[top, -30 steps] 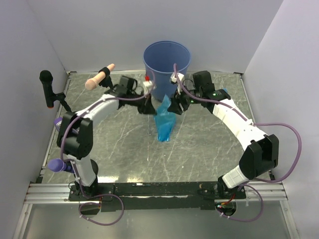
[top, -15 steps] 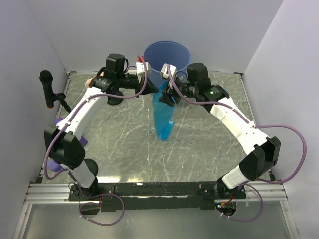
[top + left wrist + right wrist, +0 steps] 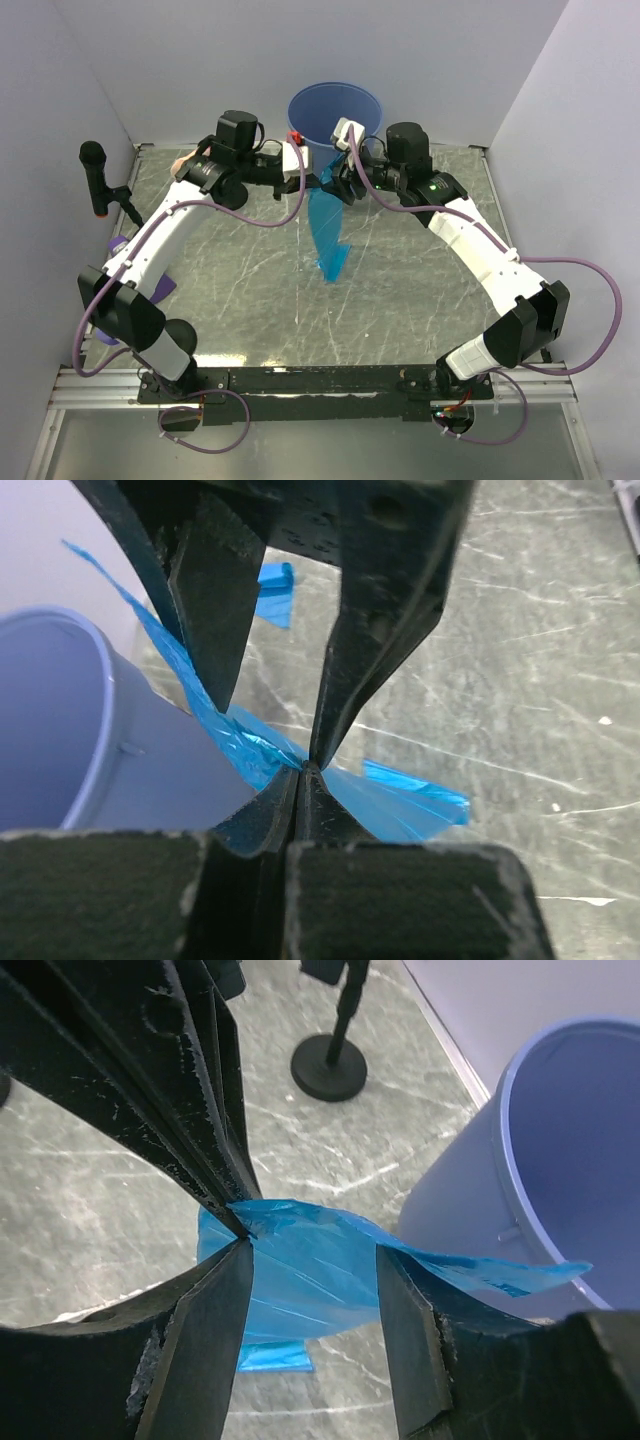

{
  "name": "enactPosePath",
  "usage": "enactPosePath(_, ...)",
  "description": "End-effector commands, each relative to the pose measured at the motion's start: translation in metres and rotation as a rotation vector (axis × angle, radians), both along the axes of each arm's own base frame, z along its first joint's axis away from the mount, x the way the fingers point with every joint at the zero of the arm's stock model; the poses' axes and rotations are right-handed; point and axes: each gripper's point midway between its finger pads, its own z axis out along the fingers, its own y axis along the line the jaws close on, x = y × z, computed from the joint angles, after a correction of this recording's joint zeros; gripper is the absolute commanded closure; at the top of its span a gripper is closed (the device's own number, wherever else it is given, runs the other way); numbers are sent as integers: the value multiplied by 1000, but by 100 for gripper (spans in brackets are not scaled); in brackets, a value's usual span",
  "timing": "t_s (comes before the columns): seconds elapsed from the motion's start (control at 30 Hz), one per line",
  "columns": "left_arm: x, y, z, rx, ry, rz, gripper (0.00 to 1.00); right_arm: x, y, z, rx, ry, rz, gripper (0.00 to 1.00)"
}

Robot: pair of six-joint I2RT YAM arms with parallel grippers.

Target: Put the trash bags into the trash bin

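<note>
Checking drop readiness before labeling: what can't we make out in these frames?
- Trash bin floor: top view, near wall and the wrists cover it; wrist views crop it.
- Trash bag top edge: top view, hidden behind left gripper and right gripper.
- Right wrist view: whether the right gripper's pads touch the film is unclear.
- Small blue packet: left wrist view, half behind a finger.

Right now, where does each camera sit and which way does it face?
Top: above and behind, looking down at the table; left arm and right arm show.
Left wrist: along its shut fingers pinching the bag, bin left.
Right wrist: along its spread fingers astride the bag, bin right.
Shared: bag and bin, in all three.
</note>
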Motion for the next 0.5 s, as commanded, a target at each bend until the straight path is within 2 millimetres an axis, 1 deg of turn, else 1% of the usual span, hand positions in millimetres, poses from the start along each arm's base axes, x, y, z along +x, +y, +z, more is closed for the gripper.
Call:
enactPosePath(0.0,-14,1,21,1,-128,-27,99,-20,7,44,110,-85,89,41)
enactPosePath(0.1,-15,3,19,19,-162,-32,99,-20,5,44,131,-66,89,41)
enactPosePath(0.23,-18,7,15,47,-229,-47,99,-17,-1,51,204,5,92,41)
enactPosePath(0.27,-19,8,16,54,-263,-55,99,-22,0,55,232,32,126,40)
enactPosePath(0.47,-24,11,12,74,-418,-83,99,-43,9,60,299,146,261,39)
